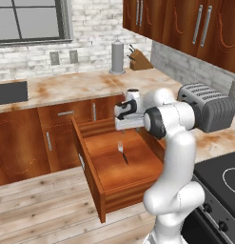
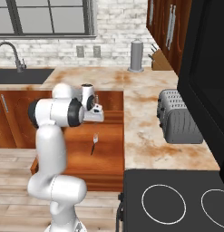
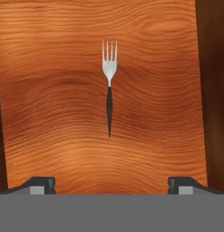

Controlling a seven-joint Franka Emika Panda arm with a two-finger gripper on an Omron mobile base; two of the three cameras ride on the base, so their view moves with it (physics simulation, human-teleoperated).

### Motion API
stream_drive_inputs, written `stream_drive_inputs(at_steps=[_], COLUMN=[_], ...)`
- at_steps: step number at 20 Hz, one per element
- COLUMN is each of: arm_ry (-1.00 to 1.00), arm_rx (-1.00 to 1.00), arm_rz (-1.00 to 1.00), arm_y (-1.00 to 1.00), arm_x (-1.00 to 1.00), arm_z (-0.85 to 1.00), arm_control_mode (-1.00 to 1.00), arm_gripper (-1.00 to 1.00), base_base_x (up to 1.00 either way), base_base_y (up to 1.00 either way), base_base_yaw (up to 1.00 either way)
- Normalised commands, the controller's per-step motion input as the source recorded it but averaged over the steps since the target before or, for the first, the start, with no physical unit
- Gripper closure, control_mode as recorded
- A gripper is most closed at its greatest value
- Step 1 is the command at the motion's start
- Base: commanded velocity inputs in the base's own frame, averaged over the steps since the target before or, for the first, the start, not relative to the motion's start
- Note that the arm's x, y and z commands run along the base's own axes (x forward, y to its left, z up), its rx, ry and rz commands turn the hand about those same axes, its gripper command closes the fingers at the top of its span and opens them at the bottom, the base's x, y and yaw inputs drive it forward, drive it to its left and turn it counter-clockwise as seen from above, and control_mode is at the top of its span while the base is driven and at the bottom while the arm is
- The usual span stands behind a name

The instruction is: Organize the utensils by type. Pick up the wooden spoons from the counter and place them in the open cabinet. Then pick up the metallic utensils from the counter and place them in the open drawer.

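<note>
The drawer (image 1: pixel 88 159) stands pulled out from under the counter (image 1: pixel 81 86), a wide, shallow reddish-brown box. On its floor (image 3: pixel 54 90) lies a small fork (image 3: pixel 109 90) with silver tines and a dark handle, also seen from the base as the fork (image 1: pixel 122 152) and the fork (image 2: pixel 94 142). My gripper (image 3: pixel 111 183) hangs above the drawer and points down at it, open and with nothing between its fingers. From the base, the gripper (image 1: pixel 127 128) sits a short way over the fork. The wooden spoons and the open cabinet are out of view.
A grey toaster (image 1: pixel 209 107) stands on the counter to the right, beside a black stove top (image 2: pixel 172 199). A grey canister (image 1: pixel 117 57) and a knife block (image 1: pixel 138 59) stand at the back. Closed upper cabinets (image 1: pixel 185 24) hang above. A sink (image 2: pixel 22 74) is at the left.
</note>
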Motion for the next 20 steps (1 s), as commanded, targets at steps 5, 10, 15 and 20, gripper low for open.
stream_drive_inputs(at_steps=[5, 10, 15, 20], arm_ry=[-0.03, -0.06, -0.05, -0.06], arm_rx=[0.00, 0.00, 0.00, 0.00], arm_rz=[-0.01, -0.04, -0.08, -0.09], arm_y=[0.00, 0.00, -0.03, -0.03], arm_x=[-0.85, -1.00, -1.00, -1.00], arm_z=[0.86, 0.61, 0.35, 0.26], arm_control_mode=[-1.00, -1.00, -1.00, -1.00], arm_gripper=[-1.00, -1.00, -1.00, -1.00], base_base_x=[0.00, 0.00, 0.00, 0.00], base_base_y=[0.00, 0.00, 0.00, 0.00], base_base_yaw=[0.00, 0.00, 0.00, 0.00])
